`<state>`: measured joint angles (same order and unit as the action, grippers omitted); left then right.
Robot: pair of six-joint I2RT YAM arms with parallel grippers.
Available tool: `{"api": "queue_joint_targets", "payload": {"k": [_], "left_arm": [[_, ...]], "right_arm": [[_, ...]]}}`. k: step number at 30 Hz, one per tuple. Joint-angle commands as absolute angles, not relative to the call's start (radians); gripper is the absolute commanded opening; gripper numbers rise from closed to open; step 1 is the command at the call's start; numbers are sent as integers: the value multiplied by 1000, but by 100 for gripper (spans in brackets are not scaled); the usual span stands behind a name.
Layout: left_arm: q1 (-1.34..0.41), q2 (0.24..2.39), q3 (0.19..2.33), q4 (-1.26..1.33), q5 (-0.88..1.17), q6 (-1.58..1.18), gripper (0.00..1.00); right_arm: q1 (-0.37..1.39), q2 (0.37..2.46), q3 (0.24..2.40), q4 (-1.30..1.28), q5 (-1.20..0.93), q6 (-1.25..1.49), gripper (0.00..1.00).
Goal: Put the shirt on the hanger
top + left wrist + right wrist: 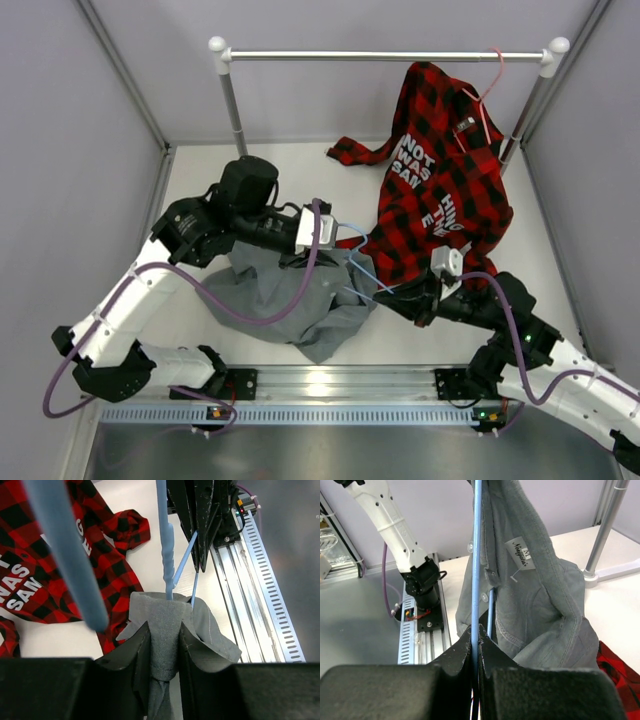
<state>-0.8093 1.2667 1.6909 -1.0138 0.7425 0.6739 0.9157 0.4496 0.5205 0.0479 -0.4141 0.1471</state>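
The grey shirt (pixel 275 295) hangs bunched from my left gripper (pixel 335 237) down to the table. In the left wrist view my left gripper (pixel 165 642) is shut on a fold of the shirt (pixel 167 612) that fills the gap between the fingers. The light-blue hanger (pixel 360 262) spans between both grippers, and its wires (pixel 165 545) run into the top of the gathered fabric. My right gripper (pixel 418 296) is shut on the hanger's thin wire (pixel 476 555), pinched tight between the fingers (pixel 462 647). Beside that wire the shirt (pixel 540 590) drapes with its neck label showing.
A red-and-black plaid shirt (pixel 440 190) hangs on a pink hanger (pixel 490 85) from the rack rail (pixel 385 56), trailing onto the table just behind the blue hanger. The rack's posts (pixel 232 105) stand at the back. The aluminium base rail (pixel 340 380) runs along the near edge.
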Motion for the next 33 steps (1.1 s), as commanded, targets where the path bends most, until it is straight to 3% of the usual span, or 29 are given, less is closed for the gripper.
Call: {"api": "queue_joint_targets", "payload": {"k": [1,6,9,10,14,17,18,21,26,27,28,31,33], "left_arm": [[-818,1278,1723,-1055,801,726,28],[-819,1285,1701,-1078,825,735,27],[-819,1290,1700,-1091,866,755,2],[-819,1292,1703,-1091,877,764,0],[-819,1307,1727,-1092,925,761,0],[-819,1316,1750,-1092,954,747,13],[-819,1318,1753,-1092,956,744,13],[-819,1312,1749,-1091,939,747,0],[-819,1287,1730,-1082,843,749,0],[-819,1281,1726,-1059,812,730,0],[-819,1258,1718,-1017,760,647,0],[-818,1188,1638,-841,510,493,0],[-819,1155,1592,-783,382,410,0]], "right_arm": [[928,449,584,46,-413,118,0],[928,411,581,61,-411,120,0],[928,405,586,72,-417,123,0],[928,410,586,77,-426,124,0],[928,455,589,107,-469,127,0],[930,500,592,144,-495,133,0],[928,514,594,165,-503,136,0],[928,525,595,189,-506,141,0],[928,502,595,175,-457,141,0],[928,491,592,163,-399,143,4],[930,479,591,119,-355,144,38],[928,388,571,40,-119,173,86],[930,304,558,-49,88,239,94]]}}
